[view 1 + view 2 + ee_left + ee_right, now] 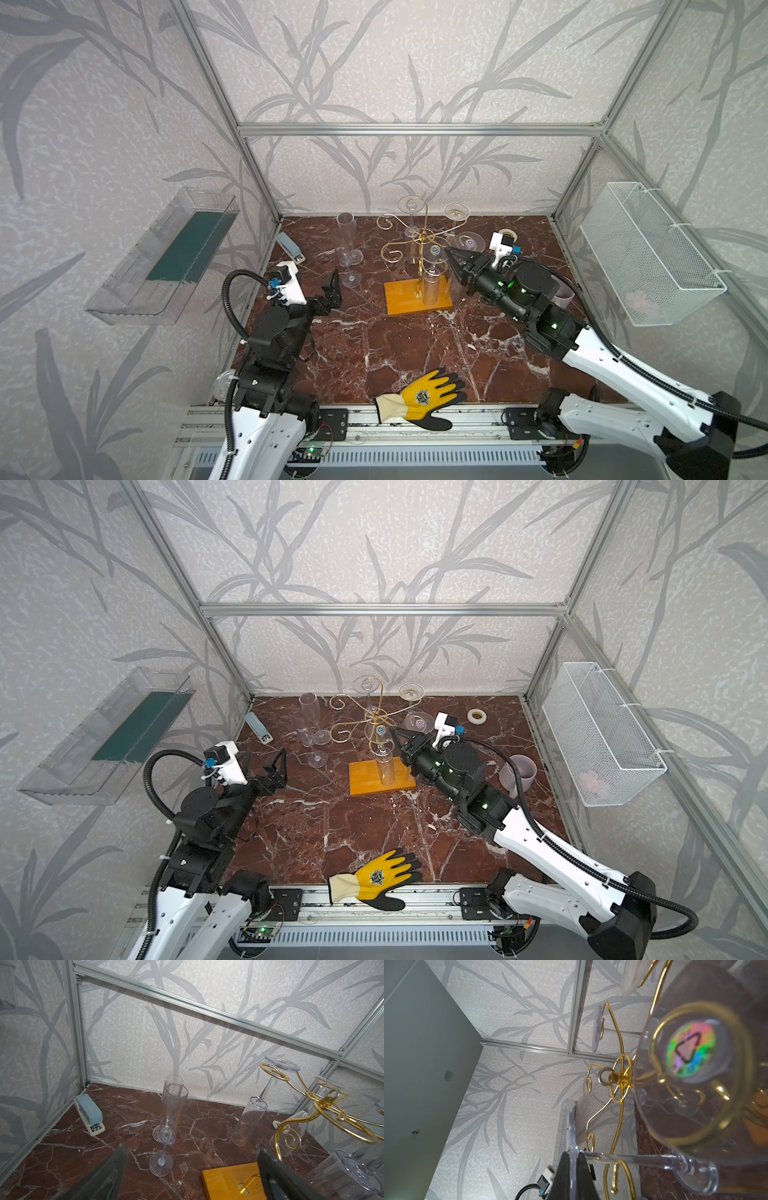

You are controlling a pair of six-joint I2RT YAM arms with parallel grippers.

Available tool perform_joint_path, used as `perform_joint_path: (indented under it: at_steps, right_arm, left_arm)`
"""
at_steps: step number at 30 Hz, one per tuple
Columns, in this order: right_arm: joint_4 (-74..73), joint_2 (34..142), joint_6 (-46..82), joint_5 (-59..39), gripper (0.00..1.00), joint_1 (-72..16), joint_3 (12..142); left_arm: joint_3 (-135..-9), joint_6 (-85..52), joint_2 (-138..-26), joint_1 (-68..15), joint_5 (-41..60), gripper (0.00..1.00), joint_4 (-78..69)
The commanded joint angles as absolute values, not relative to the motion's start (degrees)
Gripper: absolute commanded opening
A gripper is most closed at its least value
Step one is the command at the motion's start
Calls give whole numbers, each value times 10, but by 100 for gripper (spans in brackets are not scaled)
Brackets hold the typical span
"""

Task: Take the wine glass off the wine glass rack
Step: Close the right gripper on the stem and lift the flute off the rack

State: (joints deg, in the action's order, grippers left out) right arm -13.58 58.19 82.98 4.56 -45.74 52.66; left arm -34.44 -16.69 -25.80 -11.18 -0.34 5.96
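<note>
Right gripper (572, 1153) pinches the foot rim of a wine glass (432, 286) hanging bowl-down on the rack (403, 299). The stem runs away from the pressed jaws through the rack's wire. Left gripper (332, 291) hangs spread and empty, well apart from the rack. The grasp looks made, the removal not. Next, the foot likely must slide out the wire's open end without tugging the rack or bumping the second glass (695, 1105) beside the jaws.

Robot lab cell, dressed up homey.
Boxed in by aluminium frame (419, 129), leaf-wallpaper panels (374, 62), marble-look desk (374, 345), arm rail (478, 417).
</note>
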Motion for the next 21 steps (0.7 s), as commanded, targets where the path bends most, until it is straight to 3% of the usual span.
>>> perform_joint_path:
  at_steps: [1, 16, 21]
  right_arm:
    - [-152, 559, 835, 82, 0, -453, 530]
    - [-59, 453, 862, 81, 0, -447, 454]
    - [69, 366, 833, 107, 0, -442, 437]
  left_arm:
    - [-354, -164, -256, -111, -8, 99, 60]
    - [-353, -171, -256, -112, -7, 99, 61]
    - [-354, -174, -253, -112, -10, 99, 66]
